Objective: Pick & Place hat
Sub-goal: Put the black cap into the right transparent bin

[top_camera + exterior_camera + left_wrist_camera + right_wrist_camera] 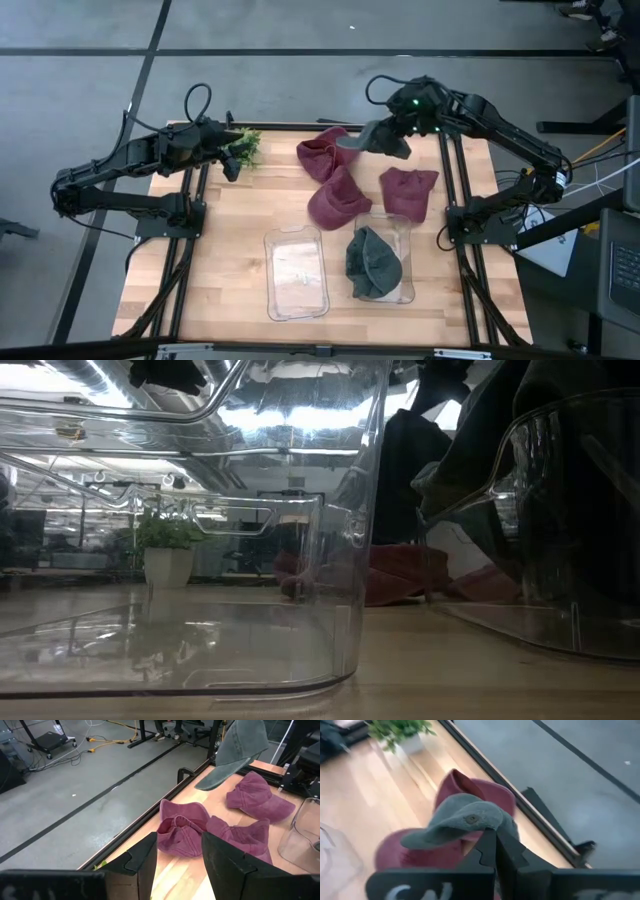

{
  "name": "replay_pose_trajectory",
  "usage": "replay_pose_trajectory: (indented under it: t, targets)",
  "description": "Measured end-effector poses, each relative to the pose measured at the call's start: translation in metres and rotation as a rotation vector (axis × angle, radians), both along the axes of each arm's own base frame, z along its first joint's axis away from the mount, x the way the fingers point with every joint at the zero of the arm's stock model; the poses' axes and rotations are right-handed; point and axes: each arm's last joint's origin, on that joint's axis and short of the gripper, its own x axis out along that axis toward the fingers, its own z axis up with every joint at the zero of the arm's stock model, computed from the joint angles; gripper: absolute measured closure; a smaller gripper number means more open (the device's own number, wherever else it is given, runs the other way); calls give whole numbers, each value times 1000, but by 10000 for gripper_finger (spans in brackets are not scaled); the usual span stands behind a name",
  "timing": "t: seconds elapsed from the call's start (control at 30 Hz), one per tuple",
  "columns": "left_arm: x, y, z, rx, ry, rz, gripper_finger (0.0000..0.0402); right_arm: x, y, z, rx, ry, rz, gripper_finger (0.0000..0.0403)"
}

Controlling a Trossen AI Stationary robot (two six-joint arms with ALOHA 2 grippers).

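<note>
a grey-green hat [378, 137] was held clenched in the right gripper [398, 143], lifted above the far part of the table [230, 260], over the maroon hats [337, 197] lying there. another grey-green hat [372, 262] was seen lying in the right-hand clear bin [403, 290], while the clear bin beside it [296, 272] was seen holding nothing. the left gripper [232, 160] was kept released near the small potted plant [247, 146] at the table's far left edge, its fingers [145, 857] spread apart.
</note>
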Motion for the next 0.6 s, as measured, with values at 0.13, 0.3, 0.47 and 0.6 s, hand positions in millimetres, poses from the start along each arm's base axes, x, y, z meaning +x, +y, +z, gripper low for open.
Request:
replay_pose_trajectory:
  t: [0.13, 0.3, 0.47, 0.6]
  targets:
    - [0, 0, 0, 0, -2, 0, 253, 4, 0, 4, 26, -79, 8, 403]
    - [0, 0, 0, 1, -3, 1, 253, 8, -1, 9, 55, -177, 15, 403]
    - [0, 0, 0, 1, -3, 1, 253, 13, -1, 15, 76, -273, 44, 403]
    - [0, 0, 0, -1, -5, 1, 253, 16, -1, 20, 82, -330, 65, 403]
